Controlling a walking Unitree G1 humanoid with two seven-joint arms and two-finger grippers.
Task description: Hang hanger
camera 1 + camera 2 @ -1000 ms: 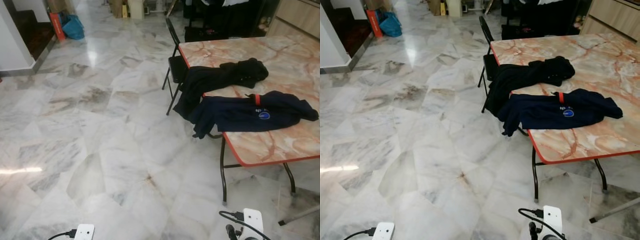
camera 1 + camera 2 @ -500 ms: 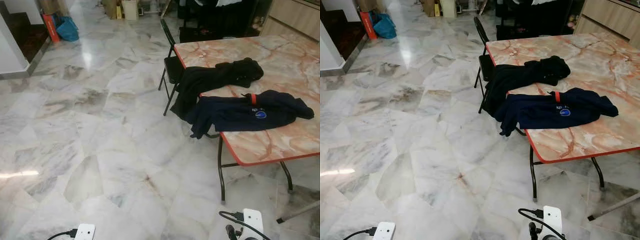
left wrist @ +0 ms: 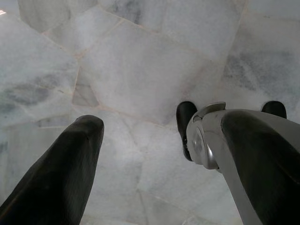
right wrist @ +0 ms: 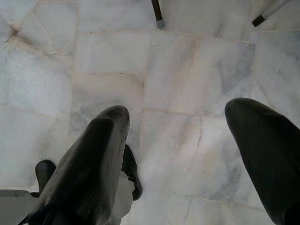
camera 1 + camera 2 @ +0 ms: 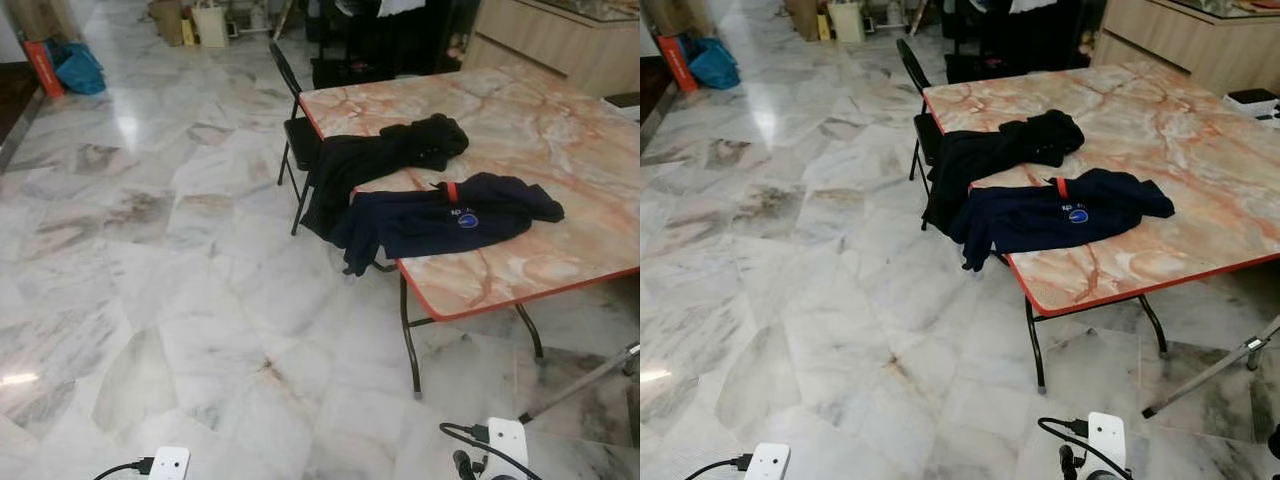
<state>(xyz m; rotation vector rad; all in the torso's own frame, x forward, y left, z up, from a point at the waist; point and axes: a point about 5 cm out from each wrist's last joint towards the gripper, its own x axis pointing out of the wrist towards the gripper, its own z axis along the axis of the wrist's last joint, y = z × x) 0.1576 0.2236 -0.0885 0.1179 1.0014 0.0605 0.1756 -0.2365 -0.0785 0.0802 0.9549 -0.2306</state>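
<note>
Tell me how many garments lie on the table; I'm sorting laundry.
2: a black garment draped over the table's edge by the chair, and a navy garment just nearer the robot. Others may be hidden.

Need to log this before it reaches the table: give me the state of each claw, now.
Left claw: open, holding nothing, hanging over the marble floor.
Right claw: open, holding nothing, also over the floor.

Two dark garments lie on one marble-patterned folding table: a black jacket over the table's left edge, a navy jacket beside it. One black folding chair stands at that edge.
</note>
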